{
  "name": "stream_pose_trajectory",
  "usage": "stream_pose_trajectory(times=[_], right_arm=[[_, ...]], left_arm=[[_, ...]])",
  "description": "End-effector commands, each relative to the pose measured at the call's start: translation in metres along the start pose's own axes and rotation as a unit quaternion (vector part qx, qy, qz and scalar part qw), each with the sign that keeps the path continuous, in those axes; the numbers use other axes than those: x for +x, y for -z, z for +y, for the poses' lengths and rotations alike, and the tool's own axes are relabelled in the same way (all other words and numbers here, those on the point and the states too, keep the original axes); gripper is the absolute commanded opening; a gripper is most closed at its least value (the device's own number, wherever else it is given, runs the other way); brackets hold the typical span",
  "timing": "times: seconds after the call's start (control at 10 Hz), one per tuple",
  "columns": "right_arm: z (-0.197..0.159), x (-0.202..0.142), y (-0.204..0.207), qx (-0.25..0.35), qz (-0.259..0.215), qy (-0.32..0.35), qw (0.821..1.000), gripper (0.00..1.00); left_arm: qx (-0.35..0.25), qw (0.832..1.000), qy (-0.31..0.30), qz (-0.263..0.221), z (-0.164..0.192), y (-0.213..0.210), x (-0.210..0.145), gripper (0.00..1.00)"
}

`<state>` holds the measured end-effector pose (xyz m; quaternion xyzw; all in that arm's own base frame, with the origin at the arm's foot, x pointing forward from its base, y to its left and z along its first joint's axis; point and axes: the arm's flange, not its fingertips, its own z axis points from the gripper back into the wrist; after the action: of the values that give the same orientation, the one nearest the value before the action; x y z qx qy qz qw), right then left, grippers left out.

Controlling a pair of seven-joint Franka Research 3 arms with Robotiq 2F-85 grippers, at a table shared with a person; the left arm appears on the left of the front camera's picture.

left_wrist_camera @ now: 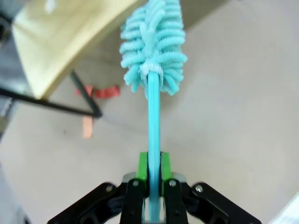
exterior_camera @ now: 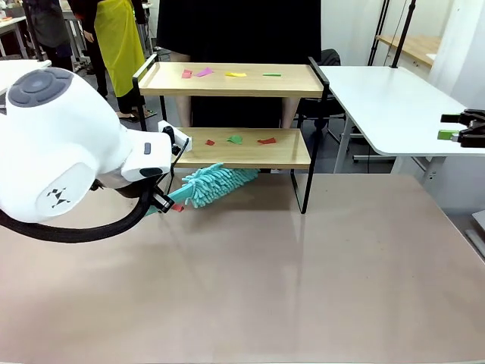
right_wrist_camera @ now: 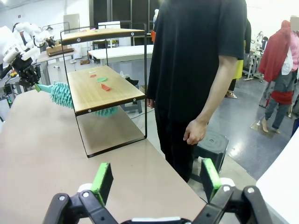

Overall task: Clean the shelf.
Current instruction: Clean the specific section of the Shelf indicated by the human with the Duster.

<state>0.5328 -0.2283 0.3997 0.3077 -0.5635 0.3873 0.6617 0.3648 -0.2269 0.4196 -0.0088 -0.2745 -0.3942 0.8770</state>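
Note:
The shelf stands at the table's far side; its top board and lower board both carry small coloured paper scraps. My left gripper is shut on the handle of a teal fluffy duster, whose head lies just under the lower board's front edge. In the left wrist view the green pads clamp the duster's handle, with the shelf board to the upper left. My right gripper is open and holds nothing, well off to the right.
A person in black stands behind the shelf, one hand hanging down. Red and orange scraps lie on the table by a shelf leg. A white side table stands at the right. The brown tabletop lies bare in front.

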Motion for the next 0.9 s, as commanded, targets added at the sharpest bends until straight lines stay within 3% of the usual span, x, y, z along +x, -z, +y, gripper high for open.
stream_pose_trajectory(times=[0.0, 0.1, 0.3, 0.4, 0.8], right_arm=[[0.000, 0.003, 0.002, -0.001, -0.001, -0.003, 1.000, 1.00], [0.000, 0.003, 0.002, -0.001, -0.001, -0.003, 1.000, 1.00], [0.000, 0.003, 0.002, -0.001, -0.001, -0.003, 1.000, 1.00], [0.000, 0.003, 0.002, -0.001, -0.001, -0.003, 1.000, 1.00], [0.000, 0.003, 0.002, -0.001, -0.001, -0.003, 1.000, 1.00]], left_arm=[[-0.086, 0.992, 0.072, -0.062, -0.005, -0.026, -0.114, 0.13], [-0.098, 0.989, 0.096, -0.051, -0.002, -0.027, -0.118, 0.13], [-0.089, 0.993, 0.076, -0.018, 0.002, -0.032, -0.109, 0.13], [-0.081, 0.992, 0.086, -0.036, 0.012, -0.001, -0.005, 0.13], [-0.086, 0.991, 0.095, -0.024, 0.014, -0.004, -0.009, 0.13]])
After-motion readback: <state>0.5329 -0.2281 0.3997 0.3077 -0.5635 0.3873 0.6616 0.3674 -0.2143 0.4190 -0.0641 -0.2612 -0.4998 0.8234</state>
